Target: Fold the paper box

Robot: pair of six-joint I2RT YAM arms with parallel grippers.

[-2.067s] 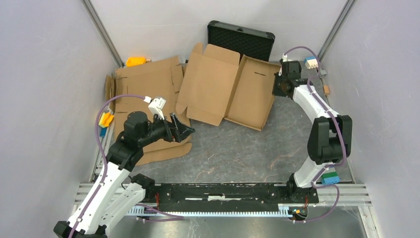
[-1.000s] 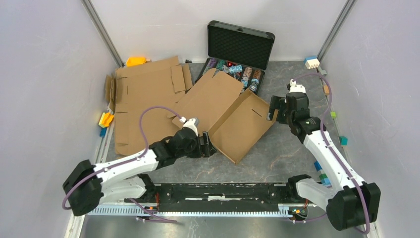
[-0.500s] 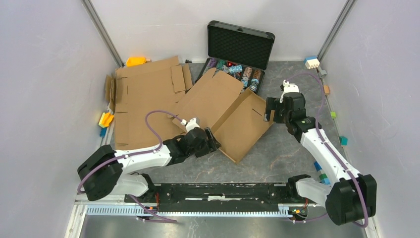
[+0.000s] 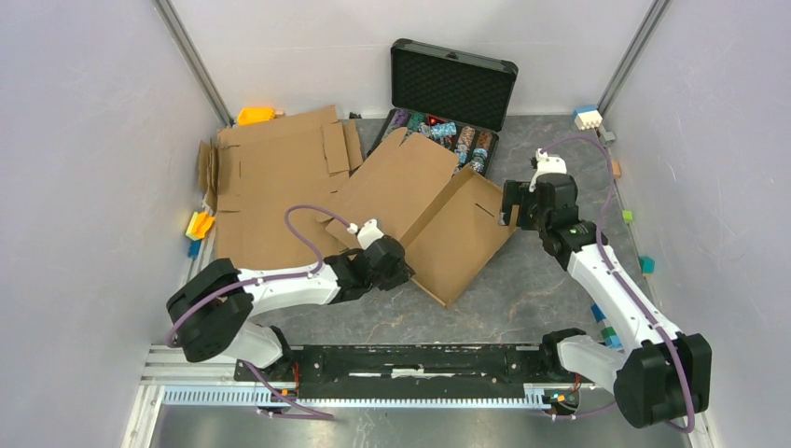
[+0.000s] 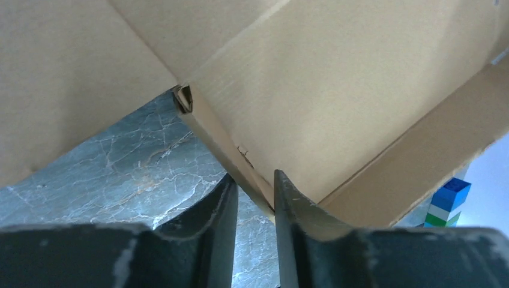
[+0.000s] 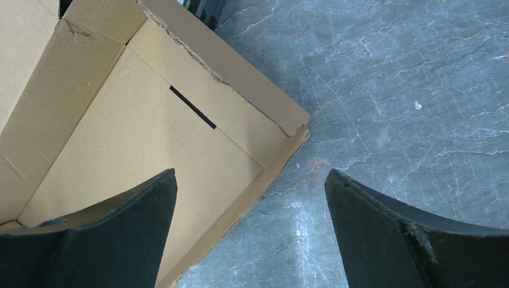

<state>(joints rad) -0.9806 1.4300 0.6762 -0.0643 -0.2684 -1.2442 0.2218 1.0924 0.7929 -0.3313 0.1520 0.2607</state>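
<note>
The left gripper [image 5: 254,180] pinches a wall edge of the one box [image 4: 448,233], which lies half-open mid-counter [image 4: 532,280]. The right gripper [image 6: 249,180] is spread wide over the box's right corner. Flat cardboard [image 4: 270,187] lies to the left, and one open case [image 4: 454,86] stands behind.

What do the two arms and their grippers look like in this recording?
The left arm and right arm both have white links and bulky black joints. A purple cable loops along each to a small white wrist module. The left gripper and right gripper each have two matte black, curved fingers with scuffed edges.
</note>
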